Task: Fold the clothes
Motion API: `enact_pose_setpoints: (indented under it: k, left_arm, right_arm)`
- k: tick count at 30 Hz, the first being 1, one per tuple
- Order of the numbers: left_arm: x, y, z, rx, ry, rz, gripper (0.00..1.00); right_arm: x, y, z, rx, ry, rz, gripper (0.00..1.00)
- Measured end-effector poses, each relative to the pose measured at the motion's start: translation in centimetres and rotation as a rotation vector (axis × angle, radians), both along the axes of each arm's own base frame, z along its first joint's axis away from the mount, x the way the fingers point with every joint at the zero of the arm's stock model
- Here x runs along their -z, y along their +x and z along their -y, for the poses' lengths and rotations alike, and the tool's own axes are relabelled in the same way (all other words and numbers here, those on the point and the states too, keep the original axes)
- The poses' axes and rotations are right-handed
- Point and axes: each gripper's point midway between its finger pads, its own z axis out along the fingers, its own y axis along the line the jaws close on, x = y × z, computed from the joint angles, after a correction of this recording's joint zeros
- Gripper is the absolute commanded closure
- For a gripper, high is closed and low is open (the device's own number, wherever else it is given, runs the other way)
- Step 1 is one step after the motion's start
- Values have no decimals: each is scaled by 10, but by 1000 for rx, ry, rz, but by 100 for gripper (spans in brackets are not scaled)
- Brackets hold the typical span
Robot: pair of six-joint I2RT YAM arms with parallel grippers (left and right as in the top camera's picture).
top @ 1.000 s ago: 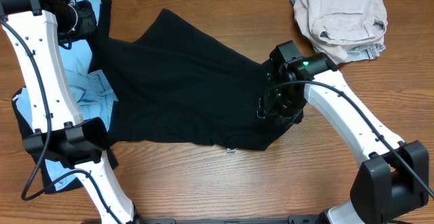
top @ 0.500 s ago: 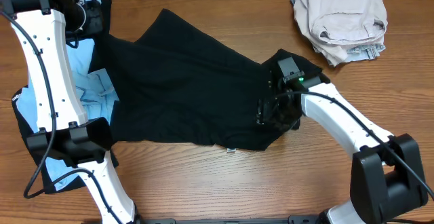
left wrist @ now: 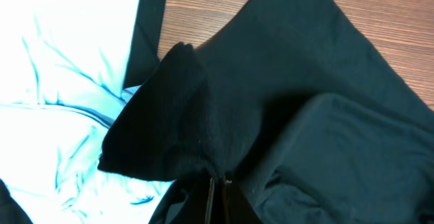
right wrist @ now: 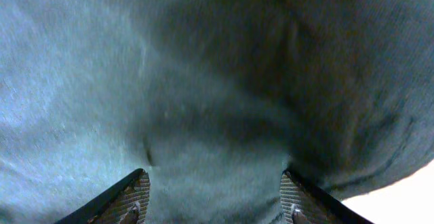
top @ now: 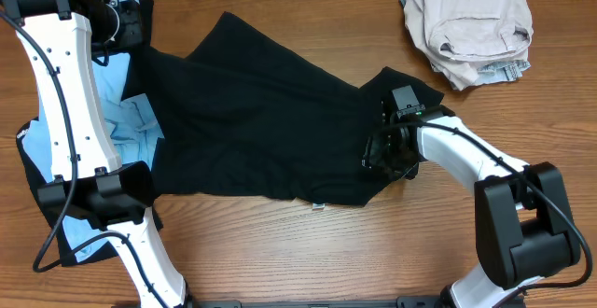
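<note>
The black T-shirt (top: 252,112) of the clothes lies spread across the middle of the table, its small white label (top: 318,206) at the near hem. My left gripper (top: 116,21) is at the far left corner, shut on a bunched fold of the black shirt (left wrist: 169,108); its jaws (left wrist: 218,187) meet with black cloth pinched between them. My right gripper (top: 381,155) presses down on the shirt's right side. In the right wrist view that gripper (right wrist: 213,200) stands open, its ridged pads (right wrist: 134,195) wide apart with dark fabric (right wrist: 203,95) filling the gap.
A light-blue shirt (top: 129,121) lies under the black one at the left, also bright in the left wrist view as light-blue cloth (left wrist: 54,81). A crumpled beige garment (top: 471,23) sits at the far right corner. Bare wood runs along the near edge.
The left arm kept its end of the shirt raised at the far left corner. The right gripper shifted a little right on the shirt, and a fold of cloth came into view behind it.
</note>
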Motion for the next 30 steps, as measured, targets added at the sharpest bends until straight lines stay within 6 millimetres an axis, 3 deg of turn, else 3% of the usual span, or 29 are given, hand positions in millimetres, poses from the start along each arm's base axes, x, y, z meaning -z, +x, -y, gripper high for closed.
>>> enact_pose_setpoints:
  k: [7, 15, 20, 25, 30]
  left_arm:
    - [8, -4, -13, -29, 66, -37, 96]
    - [50, -17, -46, -169, 72, -175, 96]
    - [78, -21, -67, -229, 58, -228, 96]
    - [110, -20, -58, -227, 14, -273, 96]
    - [153, -35, -44, -237, -29, -380, 96]
  right_arm:
    - [0, 34, 17, 92, 59, 65, 38]
    - [-7, 96, 49, 187, 154, 268, 43]
    - [-9, 126, 53, 179, 161, 391, 45]
    - [-9, 152, 54, 157, 127, 457, 45]
    - [-9, 181, 57, 129, 89, 491, 46]
